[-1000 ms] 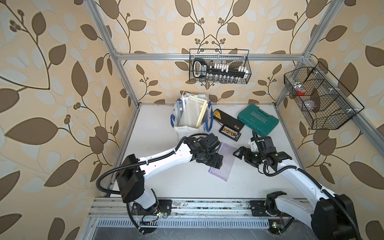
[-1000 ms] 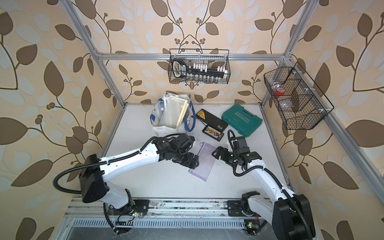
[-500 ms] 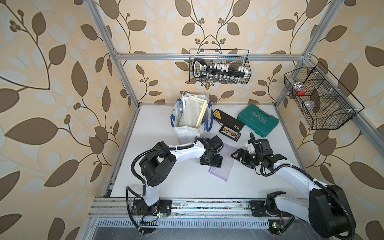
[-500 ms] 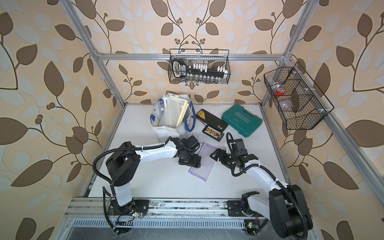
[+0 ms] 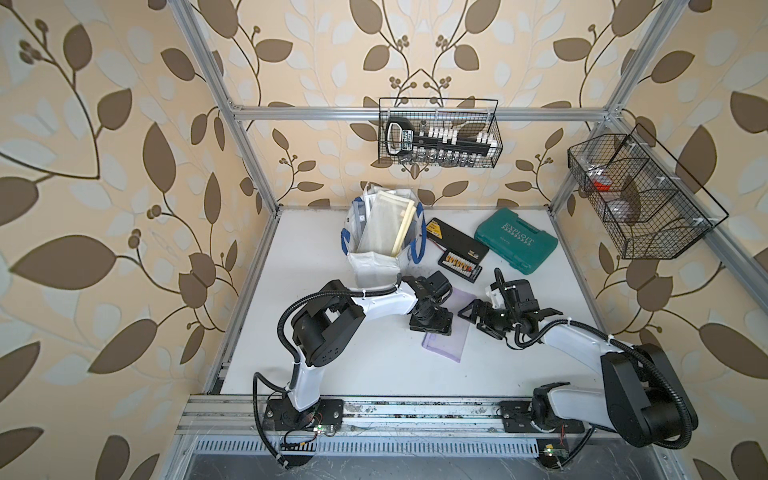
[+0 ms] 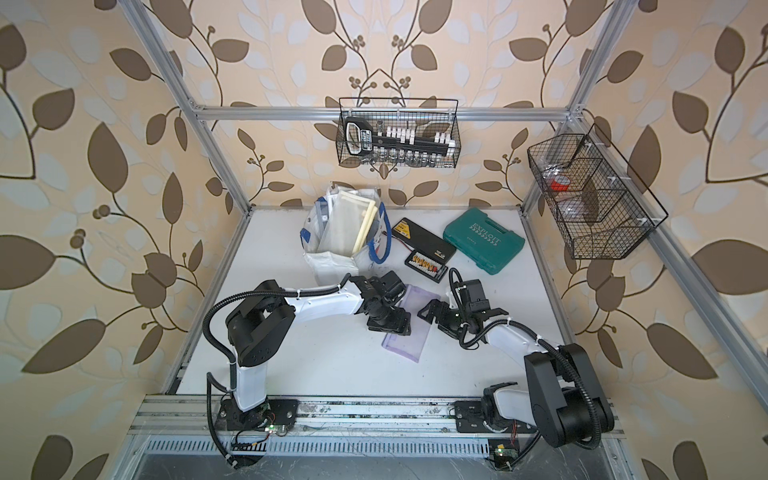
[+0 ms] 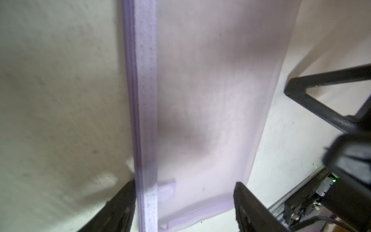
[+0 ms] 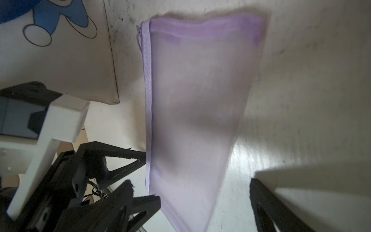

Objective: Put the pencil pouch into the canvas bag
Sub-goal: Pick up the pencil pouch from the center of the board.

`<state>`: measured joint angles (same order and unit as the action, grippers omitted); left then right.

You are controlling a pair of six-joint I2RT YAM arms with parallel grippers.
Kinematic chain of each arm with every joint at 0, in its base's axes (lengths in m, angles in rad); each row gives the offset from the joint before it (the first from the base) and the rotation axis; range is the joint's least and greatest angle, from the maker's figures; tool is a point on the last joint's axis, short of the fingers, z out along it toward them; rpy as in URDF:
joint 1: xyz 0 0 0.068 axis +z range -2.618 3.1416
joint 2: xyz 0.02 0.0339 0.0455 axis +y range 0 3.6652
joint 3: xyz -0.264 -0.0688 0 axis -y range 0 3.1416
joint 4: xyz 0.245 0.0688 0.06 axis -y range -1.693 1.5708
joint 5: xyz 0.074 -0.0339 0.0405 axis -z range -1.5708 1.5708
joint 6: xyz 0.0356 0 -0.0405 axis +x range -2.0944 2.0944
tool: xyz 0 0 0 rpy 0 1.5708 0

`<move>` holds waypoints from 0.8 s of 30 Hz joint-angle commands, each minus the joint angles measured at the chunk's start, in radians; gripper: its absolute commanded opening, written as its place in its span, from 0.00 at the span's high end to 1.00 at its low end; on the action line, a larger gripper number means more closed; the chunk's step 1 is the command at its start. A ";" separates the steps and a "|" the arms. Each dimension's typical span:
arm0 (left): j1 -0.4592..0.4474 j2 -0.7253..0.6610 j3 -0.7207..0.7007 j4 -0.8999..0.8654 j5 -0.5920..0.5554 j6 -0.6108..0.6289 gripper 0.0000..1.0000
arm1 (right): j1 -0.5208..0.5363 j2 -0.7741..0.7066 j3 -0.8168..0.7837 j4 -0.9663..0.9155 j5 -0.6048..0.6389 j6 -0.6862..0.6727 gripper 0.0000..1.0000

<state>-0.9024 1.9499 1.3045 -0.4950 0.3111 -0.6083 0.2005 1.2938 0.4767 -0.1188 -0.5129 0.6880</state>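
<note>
The pencil pouch [image 5: 445, 341] [image 6: 408, 338] is a flat, see-through purple pouch lying on the white table in front of the canvas bag. My left gripper [image 5: 430, 327] [image 7: 184, 204] points down over the pouch's left edge. It is open, with the zipper band [image 7: 145, 120] beside one finger and the pouch's end between the jaws. My right gripper [image 5: 474, 321] [image 8: 202, 206] is open at the pouch's [image 8: 196, 112] right edge, low over the table. The canvas bag [image 5: 380, 253] [image 6: 332, 257] [image 8: 60, 66] stands upright, white with blue handles, with flat items inside.
A green tool case [image 5: 516, 241], a black case [image 5: 457, 243] and a bit holder [image 5: 459, 267] lie right of the bag. Wire baskets hang on the back wall [image 5: 438, 133] and the right wall [image 5: 636, 203]. The left arm's elbow [image 5: 324, 328] sits left of the pouch.
The left arm folded in and its gripper came down onto the pouch's left edge. The right gripper shifted closer to the pouch's right edge. Both jaws narrowed slightly.
</note>
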 commanded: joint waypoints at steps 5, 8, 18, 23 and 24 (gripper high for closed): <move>-0.029 0.030 -0.048 0.047 0.077 -0.044 0.34 | -0.002 0.018 -0.028 0.063 -0.033 0.024 0.15; -0.029 0.040 -0.035 0.049 0.100 -0.046 0.42 | -0.003 0.019 -0.034 0.078 -0.036 0.034 0.18; -0.029 0.060 0.020 0.031 0.129 -0.051 0.84 | -0.003 0.015 -0.041 0.104 -0.047 0.038 0.26; -0.029 0.039 0.012 0.036 0.120 -0.049 0.98 | -0.003 0.022 -0.022 0.081 -0.048 0.026 0.29; -0.029 0.034 0.011 0.038 0.120 -0.050 1.00 | -0.002 0.020 -0.015 0.074 -0.047 0.022 0.29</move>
<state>-0.9237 2.0006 1.2980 -0.4438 0.4355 -0.6621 0.2001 1.3056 0.4423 -0.0319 -0.5434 0.7238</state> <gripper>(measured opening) 0.049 0.714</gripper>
